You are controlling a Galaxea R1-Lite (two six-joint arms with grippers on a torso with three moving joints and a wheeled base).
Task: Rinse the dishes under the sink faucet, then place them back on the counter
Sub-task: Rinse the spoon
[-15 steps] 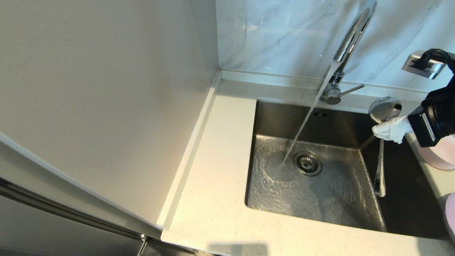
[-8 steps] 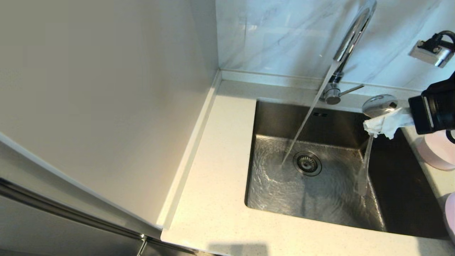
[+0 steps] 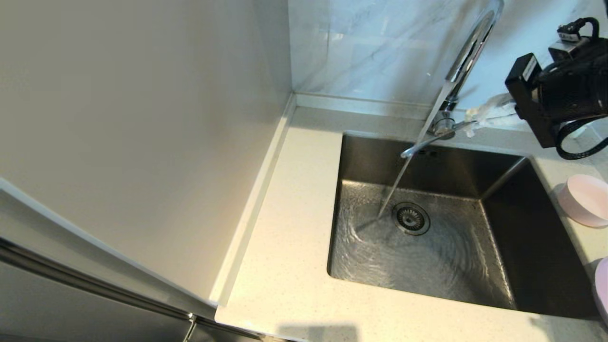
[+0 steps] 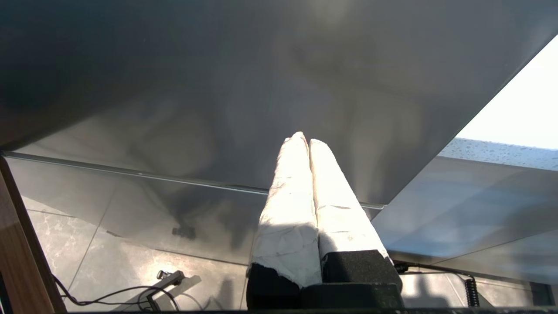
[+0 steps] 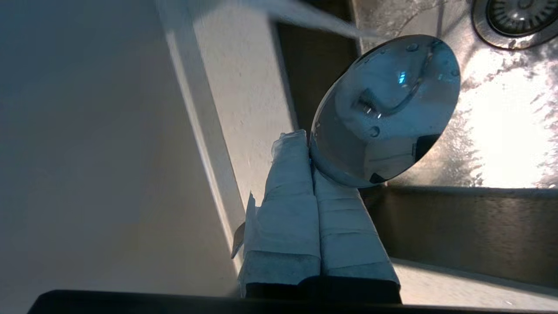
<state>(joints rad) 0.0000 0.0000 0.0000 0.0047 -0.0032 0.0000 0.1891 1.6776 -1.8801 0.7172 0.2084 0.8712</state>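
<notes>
My right gripper [image 3: 475, 118] hovers over the sink's [image 3: 375, 161] back right corner, beside the sink faucet's [image 3: 470, 52] base. It is shut on the silver spoon [image 3: 420, 146], which lies nearly level and reaches left into the running water. In the right wrist view the spoon's bowl [image 5: 383, 109] sticks out past the wrapped fingertips [image 5: 287, 174], with the stream grazing its far edge. A pale pink bowl [image 3: 584, 199] stands on the counter [image 3: 294, 213] right of the sink. Only the lavender plate's [image 3: 602, 285] rim shows at the right edge. My left gripper [image 4: 305, 141] is shut on nothing, parked low beside a cabinet front.
Water runs from the spout onto the basin floor next to the drain strainer [image 3: 411, 218]. The faucet's thin side lever [image 3: 468, 124] sits just under my right fingers. A tall white panel [image 3: 142, 142] closes off the left side, and a marbled wall [image 3: 380, 47] stands behind.
My right gripper rose and swung back towards the faucet. The spoon turned from hanging upright over the sink's right side to lying level in the stream. The pink bowl came into full view.
</notes>
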